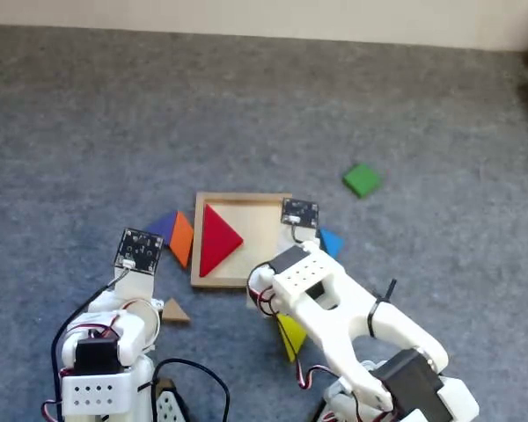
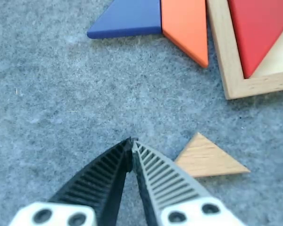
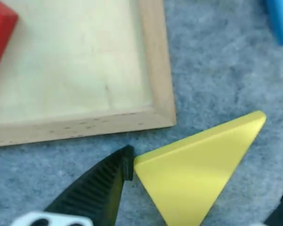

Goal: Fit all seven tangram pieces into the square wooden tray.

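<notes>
Right gripper point(image 3: 205, 181) wide open, straddling yellow triangle point(image 3: 193, 160) lying just outside wooden tray point(image 3: 153, 70) rim; nothing held. My left gripper point(image 2: 132, 143) closed, empty, near tray. Triangle likely light, stiff, slick: I'd pinch across two straight edges.

Counted 1 tray point(image 1: 242, 197). Pieces totalled 7: red point(image 1: 216, 237) lay inside tray; navy point(image 1: 165, 225), orange point(image 1: 183, 237), tan point(image 1: 174, 310), yellow point(image 1: 291, 334), light-blue point(image 1: 331, 241), green point(image 1: 362, 179) outside it. Arms were 2: left arm point(image 1: 101, 352), right arm point(image 1: 334, 308).

Grey felt-like carpet point(image 1: 88, 114) throughout; pale strip point(image 1: 246, 18) along far edge.
</notes>
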